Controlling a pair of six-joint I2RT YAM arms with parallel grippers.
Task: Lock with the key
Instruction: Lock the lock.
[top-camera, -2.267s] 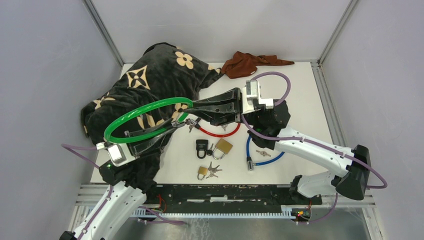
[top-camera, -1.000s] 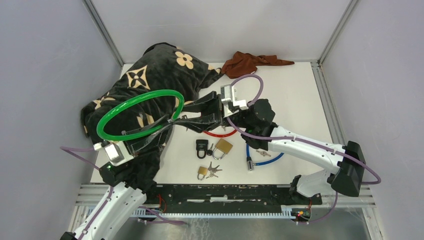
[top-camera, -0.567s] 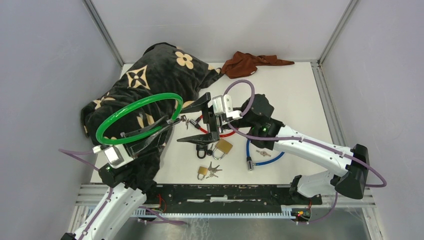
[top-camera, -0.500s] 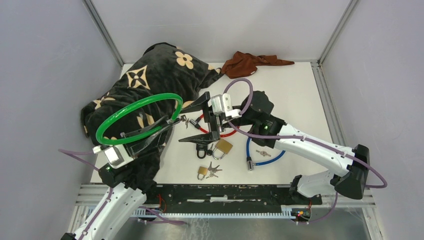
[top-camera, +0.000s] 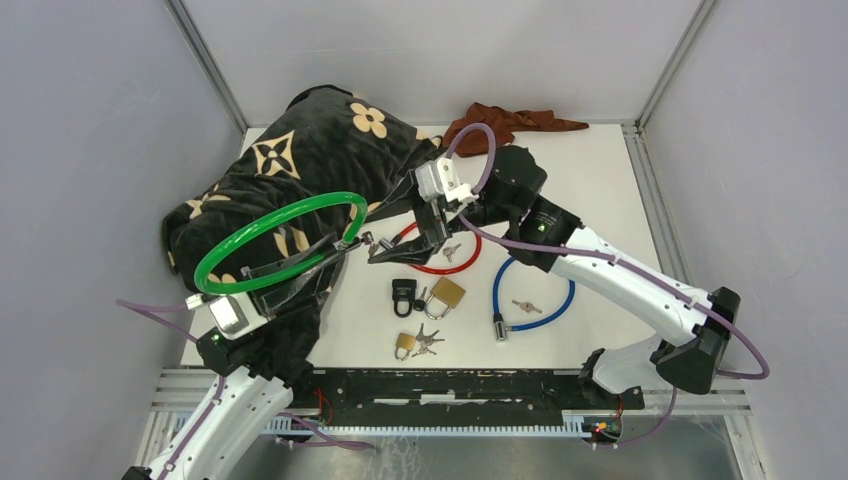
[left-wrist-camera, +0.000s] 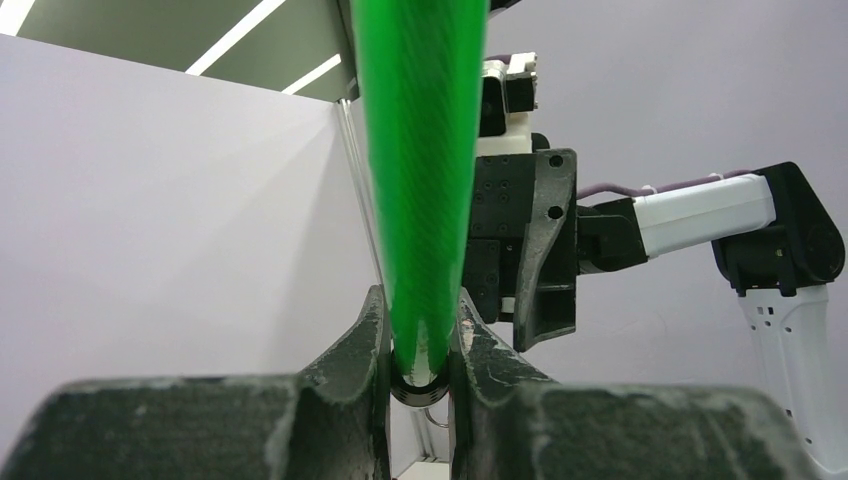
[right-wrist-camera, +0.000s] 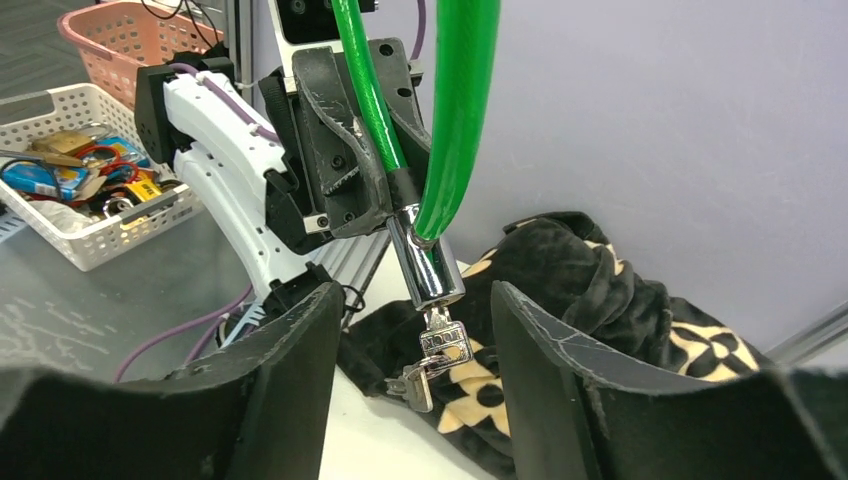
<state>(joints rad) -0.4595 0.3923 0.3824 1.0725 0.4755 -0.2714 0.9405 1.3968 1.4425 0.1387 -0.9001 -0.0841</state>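
A green cable lock (top-camera: 280, 225) is held up in the air over the table's left side, with my left gripper (top-camera: 345, 245) shut on the cable just above its chrome cylinder (right-wrist-camera: 425, 255). In the left wrist view the cable (left-wrist-camera: 420, 200) is pinched between both fingers of the left gripper (left-wrist-camera: 418, 340). A silver key (right-wrist-camera: 445, 340) sticks out of the cylinder's lower end, and a second key (right-wrist-camera: 415, 385) dangles from its ring. My right gripper (right-wrist-camera: 415, 330) is open, one finger on each side of the key, touching nothing; from above, the right gripper (top-camera: 378, 238) faces the left one.
A black blanket with tan flowers (top-camera: 290, 160) covers the back left. A brown cloth (top-camera: 500, 125) lies at the back. Under the arms lie a red cable lock (top-camera: 440, 262), a blue cable lock (top-camera: 540, 300), a black padlock (top-camera: 403, 295), two brass padlocks (top-camera: 447, 293) and loose keys (top-camera: 427, 340).
My right gripper has swung down and now straddles the hanging key, with its jaws a little narrower. The left gripper still holds the green cable.
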